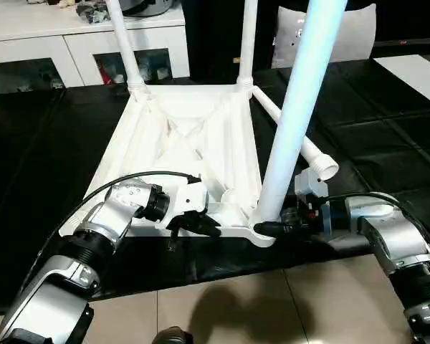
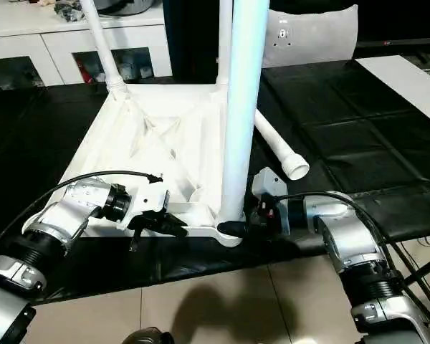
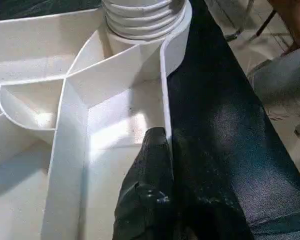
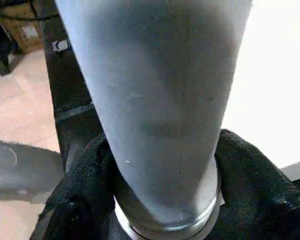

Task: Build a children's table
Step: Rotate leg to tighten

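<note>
right hand (image 4: 160,200) seemingly around leg (image 1: 294,122)

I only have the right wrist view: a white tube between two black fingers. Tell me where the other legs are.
Observer: The far left leg and far right leg stand upright in the corner sockets of the upside-down table top. The loose leg lies on the black work surface, right of the top.
Operator: Report the left gripper.
Observer: The left gripper is shut on the top's near rim.
Operator: Name the corner my tube is in.
Observer: Near right. The gripped leg stands upright there, with the right gripper around its base.
</note>
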